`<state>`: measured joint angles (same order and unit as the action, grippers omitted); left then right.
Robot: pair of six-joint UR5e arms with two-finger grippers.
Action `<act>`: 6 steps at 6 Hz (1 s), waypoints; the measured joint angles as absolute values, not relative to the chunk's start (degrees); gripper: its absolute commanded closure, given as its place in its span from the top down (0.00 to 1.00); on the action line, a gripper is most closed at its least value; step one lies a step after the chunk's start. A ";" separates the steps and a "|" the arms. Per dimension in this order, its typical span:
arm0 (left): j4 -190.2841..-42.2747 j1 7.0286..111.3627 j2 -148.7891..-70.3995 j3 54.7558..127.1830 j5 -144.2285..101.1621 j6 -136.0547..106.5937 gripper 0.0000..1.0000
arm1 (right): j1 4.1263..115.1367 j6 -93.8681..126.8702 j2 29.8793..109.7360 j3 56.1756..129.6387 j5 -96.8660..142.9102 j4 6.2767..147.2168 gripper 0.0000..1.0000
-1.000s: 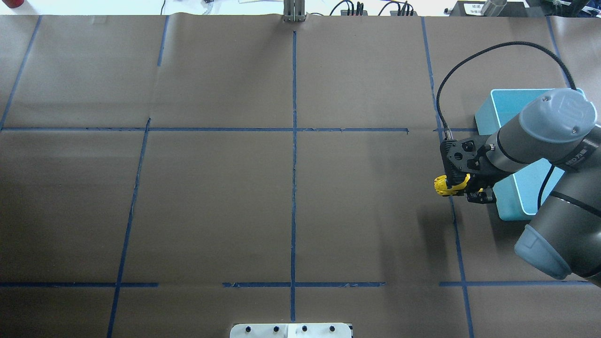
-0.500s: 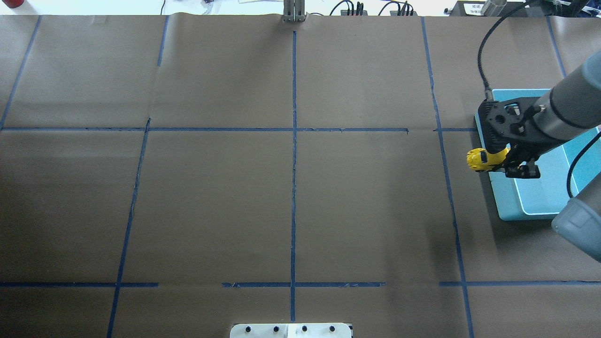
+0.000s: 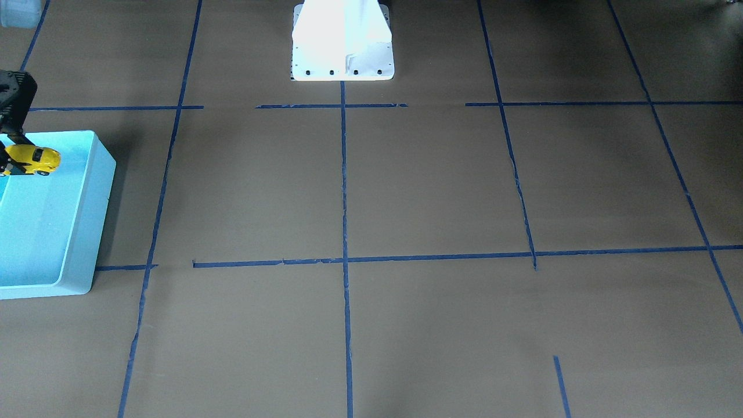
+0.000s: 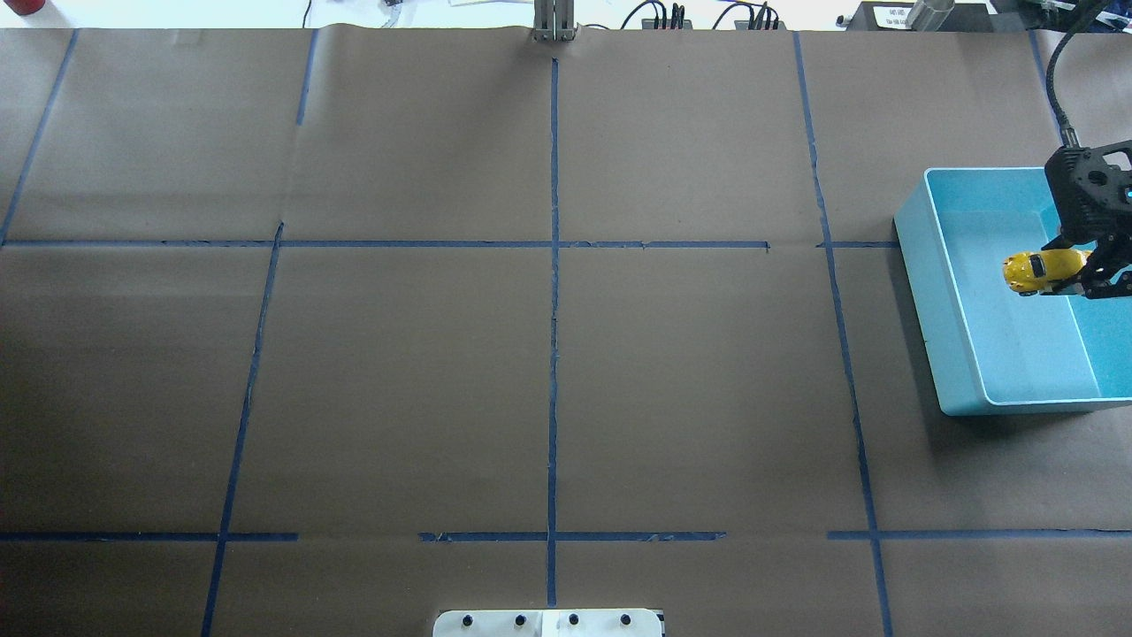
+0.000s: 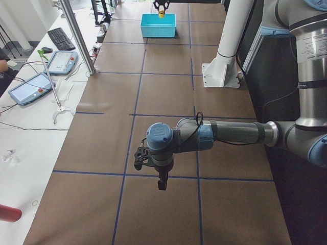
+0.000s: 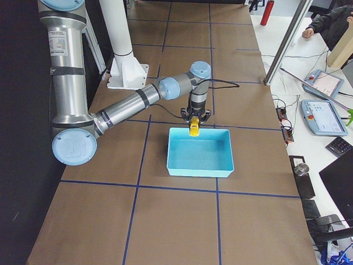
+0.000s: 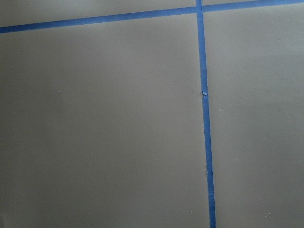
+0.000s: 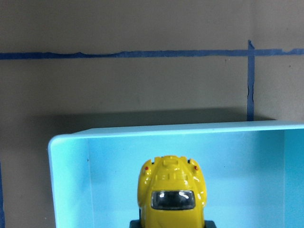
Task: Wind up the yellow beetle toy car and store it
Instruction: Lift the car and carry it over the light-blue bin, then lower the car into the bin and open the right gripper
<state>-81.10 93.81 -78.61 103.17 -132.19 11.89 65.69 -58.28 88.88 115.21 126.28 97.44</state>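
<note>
So the right gripper (image 4: 1081,276) at the right edge of the overhead frame is clamped on the car (image 4: 1036,268) by its nose, tail poking out sideways over the open bin (image 4: 939,301), I'd guess so a drop lands it inside. Car's tiny, glossy yellow, rounded beetle shape, dark window. Meanwhile the left gripper (image 5: 161,179) hangs low-centre in the left side view, can't tell if it's open or closed

table (image 4: 398,372): brown paper, blue tape grid (image 4: 554,354) | white base plate (image 4: 548,622): near edge | keyboard (image 5: 61,38), tablets (image 5: 31,87): side bench (image 5: 25,138)
</note>
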 measured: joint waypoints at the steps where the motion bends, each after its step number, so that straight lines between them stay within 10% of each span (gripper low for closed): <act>1: -81.12 93.79 -78.64 103.17 -132.19 11.81 1.00 | 66.20 -57.39 90.65 112.21 126.77 91.88 0.00; 6: -86.21 93.81 -78.67 100.60 -132.25 11.89 1.00 | 61.20 -51.08 94.07 98.45 126.47 69.12 0.00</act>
<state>-86.21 93.81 -78.67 100.60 -132.25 11.89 61.20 -51.08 94.07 98.45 126.47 69.12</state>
